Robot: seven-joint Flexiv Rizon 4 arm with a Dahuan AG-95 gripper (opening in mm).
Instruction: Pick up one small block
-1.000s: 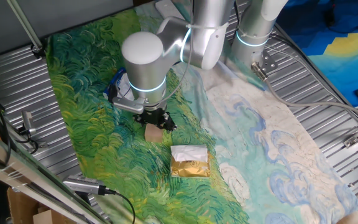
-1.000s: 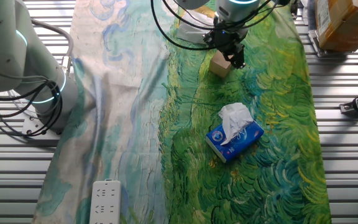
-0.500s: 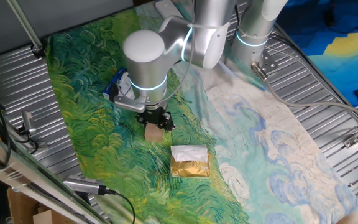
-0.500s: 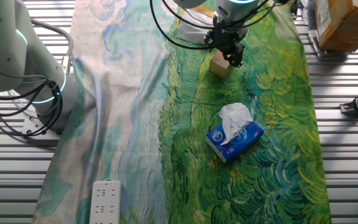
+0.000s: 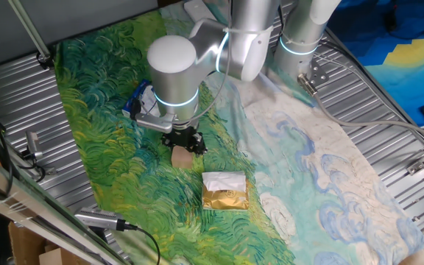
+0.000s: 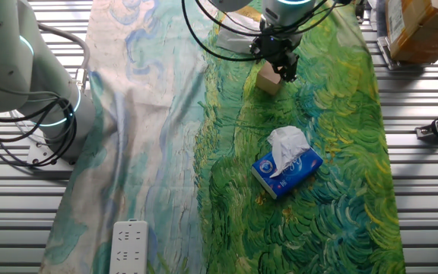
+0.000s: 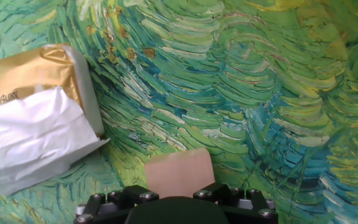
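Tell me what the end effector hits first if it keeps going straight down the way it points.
Most likely the small tan wooden cube, which sits directly below the end effector on the green painted cloth. How much gap remains is unclear.

Matt wood small block [image 7: 179, 172], glossy gold packet [image 7: 27, 78], painted cloth [image 7: 260, 93], ribbed metal table [image 5: 389, 103].

I read this as a robotics lab bench. The worktop is ribbed metal table [image 6: 417, 198], covered by a painted-style green and blue cloth [image 6: 333, 190]. I see one silver robot arm [image 5: 171, 70] with lit rings, loose cables [image 6: 21, 144], and a white power strip [image 6: 128, 245] on the cloth.
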